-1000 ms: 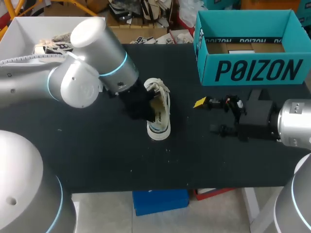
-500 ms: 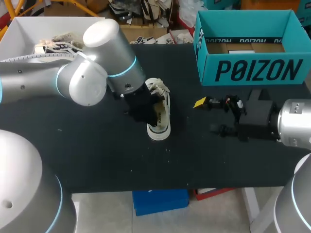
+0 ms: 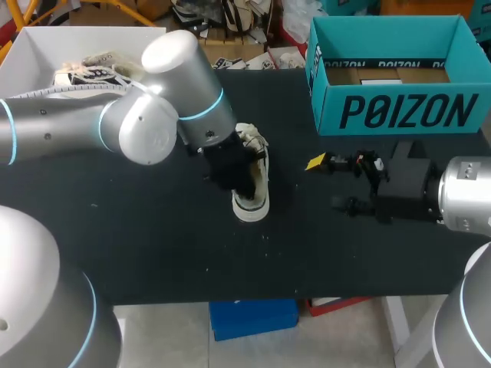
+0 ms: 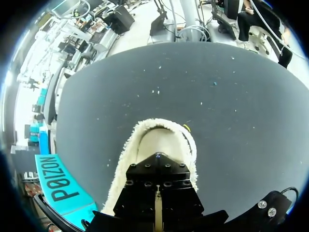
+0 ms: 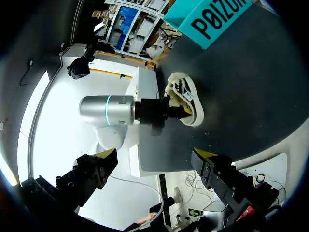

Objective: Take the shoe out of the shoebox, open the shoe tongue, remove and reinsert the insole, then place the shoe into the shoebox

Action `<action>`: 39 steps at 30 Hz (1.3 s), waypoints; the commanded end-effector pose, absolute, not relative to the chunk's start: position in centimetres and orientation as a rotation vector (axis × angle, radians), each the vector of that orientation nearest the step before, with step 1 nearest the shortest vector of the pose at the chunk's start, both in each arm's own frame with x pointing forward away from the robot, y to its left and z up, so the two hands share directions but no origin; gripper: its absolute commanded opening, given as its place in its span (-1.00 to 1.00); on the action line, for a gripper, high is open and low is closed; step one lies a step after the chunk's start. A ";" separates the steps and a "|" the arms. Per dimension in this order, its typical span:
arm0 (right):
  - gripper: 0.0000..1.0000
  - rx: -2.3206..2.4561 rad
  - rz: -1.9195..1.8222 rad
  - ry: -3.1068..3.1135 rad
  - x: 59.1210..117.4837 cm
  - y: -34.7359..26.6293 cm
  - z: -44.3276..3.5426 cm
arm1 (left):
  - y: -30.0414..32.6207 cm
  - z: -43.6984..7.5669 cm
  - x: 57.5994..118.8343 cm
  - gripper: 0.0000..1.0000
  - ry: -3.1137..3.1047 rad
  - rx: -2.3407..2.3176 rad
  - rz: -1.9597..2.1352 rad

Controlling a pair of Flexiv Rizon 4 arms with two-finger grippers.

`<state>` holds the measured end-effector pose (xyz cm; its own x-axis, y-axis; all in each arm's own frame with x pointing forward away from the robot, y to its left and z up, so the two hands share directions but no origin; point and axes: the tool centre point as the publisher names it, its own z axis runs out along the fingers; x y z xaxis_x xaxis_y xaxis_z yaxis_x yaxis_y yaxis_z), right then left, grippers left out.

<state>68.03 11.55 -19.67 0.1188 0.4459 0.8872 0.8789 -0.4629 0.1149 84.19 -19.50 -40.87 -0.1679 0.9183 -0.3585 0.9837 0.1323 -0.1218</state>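
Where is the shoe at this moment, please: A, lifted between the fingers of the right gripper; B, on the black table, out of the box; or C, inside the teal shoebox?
B: the shoe rests on the black table, well apart from the teal shoebox, and the right gripper is open with nothing between its fingers.

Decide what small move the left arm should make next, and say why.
Probably ease the left end effector up out of the shoe, drawing the insole along if it is gripped. The shoe stands on the table, outside the shoebox, and the end effector is sunk into its opening, grip unseen. The right end effector is open, apart.
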 end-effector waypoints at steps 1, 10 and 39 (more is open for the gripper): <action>1.00 -1.962 -1.302 -1.281 68.0 11.5 -19.6 | -19.0 -39.5 83.8 -1.00 2.197 1.850 -0.540; 1.00 -1.962 -1.302 -1.281 68.0 11.5 -19.6 | -16.7 -34.1 83.2 -1.00 2.196 1.643 -0.745; 1.00 -1.962 -1.302 -1.281 68.0 11.5 -19.6 | -9.9 -29.6 82.6 1.00 2.402 1.277 -0.813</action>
